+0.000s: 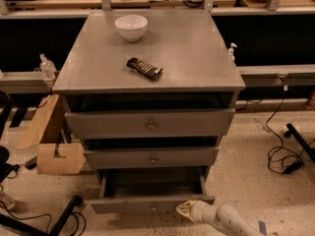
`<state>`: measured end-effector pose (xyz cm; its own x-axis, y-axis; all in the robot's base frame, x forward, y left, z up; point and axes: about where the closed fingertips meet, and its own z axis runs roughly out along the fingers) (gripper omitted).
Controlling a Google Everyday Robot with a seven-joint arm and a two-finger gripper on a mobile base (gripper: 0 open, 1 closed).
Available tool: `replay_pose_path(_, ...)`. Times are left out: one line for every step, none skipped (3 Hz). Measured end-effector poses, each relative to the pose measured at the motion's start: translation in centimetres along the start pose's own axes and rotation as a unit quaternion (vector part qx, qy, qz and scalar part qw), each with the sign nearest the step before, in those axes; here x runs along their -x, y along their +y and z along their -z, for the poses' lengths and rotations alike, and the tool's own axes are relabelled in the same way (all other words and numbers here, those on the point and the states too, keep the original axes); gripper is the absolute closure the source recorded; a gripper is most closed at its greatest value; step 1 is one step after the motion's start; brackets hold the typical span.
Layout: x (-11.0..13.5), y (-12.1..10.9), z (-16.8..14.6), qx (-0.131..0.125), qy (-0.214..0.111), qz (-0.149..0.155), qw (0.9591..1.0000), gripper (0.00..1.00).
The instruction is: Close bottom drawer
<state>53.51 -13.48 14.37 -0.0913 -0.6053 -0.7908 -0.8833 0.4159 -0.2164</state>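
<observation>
The bottom drawer [118, 205] sits lowest in the grey table [197, 58], just above the speckled floor, and it is pulled well out. Its front panel is thin and low, plain grey, with a small round metal knob [153, 208] at the middle. It is the narrowest of the three fronts. Behind the panel the open box shows grey side walls and a dark grey floor in shadow.

Above it, the middle drawer [152, 157] and the wide top drawer [150, 123] each carry a knob of their own. Both stand a little way out, with a dark gap over each.

The claw [186, 209] comes in from the lower right on a pale rounded arm [224, 219]. Its cream tip lies at the right end of the bottom drawer's front panel, close against it. Whether it touches cannot be told, but the claw is closed. It has hold of nothing that shows.

On the table stands a white bowl [131, 27], toward the back left; what shows of its inside is plain white. A dark wrapped bar [143, 68] lies nearer the front, apart from the bowl.

A cardboard box [60, 157] rests on the floor left of the table.
</observation>
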Motion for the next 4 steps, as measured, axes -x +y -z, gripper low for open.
replay_pose_path(-0.05,0.20,0.15,0.000,0.000,0.000,1.0000,1.00)
replay_pose_path(-0.04,-0.34,-0.16,-0.001,-0.001,0.000,1.0000,1.00)
replay_pose_path(-0.06,-0.27,-0.11,-0.001,-0.001,0.000,1.0000,1.00)
replay_pose_path(-0.06,-0.72,-0.38,-0.003,-0.002,0.001,1.0000,1.00)
